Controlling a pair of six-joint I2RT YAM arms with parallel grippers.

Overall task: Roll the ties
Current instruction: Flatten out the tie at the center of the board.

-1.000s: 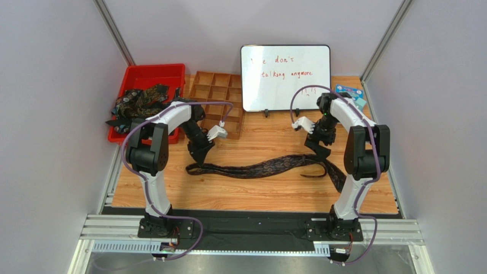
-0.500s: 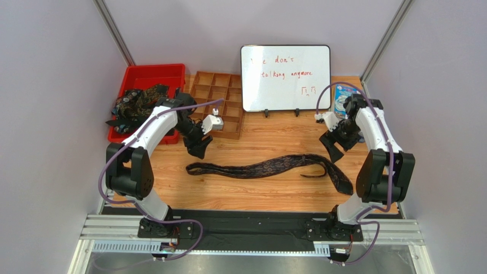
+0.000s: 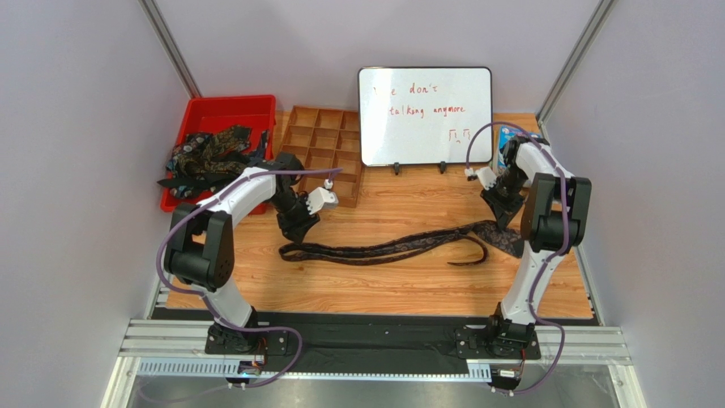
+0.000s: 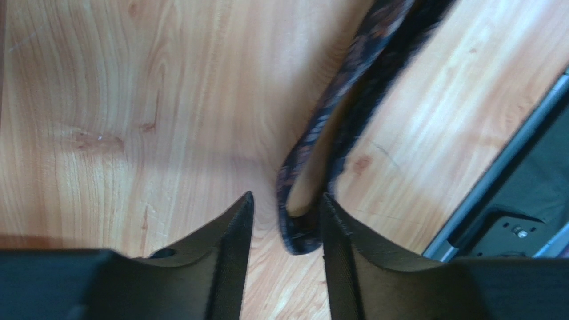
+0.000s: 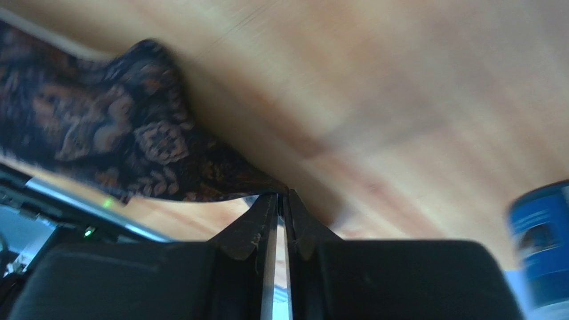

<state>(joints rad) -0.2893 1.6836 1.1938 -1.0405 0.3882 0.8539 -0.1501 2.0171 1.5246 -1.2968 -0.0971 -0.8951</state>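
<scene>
One dark paisley-print tie (image 3: pixel 400 246) lies across the wooden table, its folded loop at the left and its wide end at the right. My left gripper (image 3: pixel 298 229) is low over the folded loop. In the left wrist view its jaws (image 4: pixel 286 200) stand open, with the folded loop of the tie (image 4: pixel 347 87) between them, close to the right finger. My right gripper (image 3: pixel 504 223) is at the wide end. In the right wrist view it (image 5: pixel 280 195) is shut on the pointed corner of the tie (image 5: pixel 120 133). More ties (image 3: pixel 208 153) are heaped in the red bin.
The red bin (image 3: pixel 223 106) stands at the back left, with a wooden compartment tray (image 3: pixel 319 140) beside it. A whiteboard (image 3: pixel 425 115) is propped at the back centre. A blue packet (image 3: pixel 519 136) lies at the back right, near my right arm.
My right gripper came down onto the tie's wide end and shut on it, shifting that end back and to the right. My left gripper stayed near the folded loop and its jaws widened a little.
</scene>
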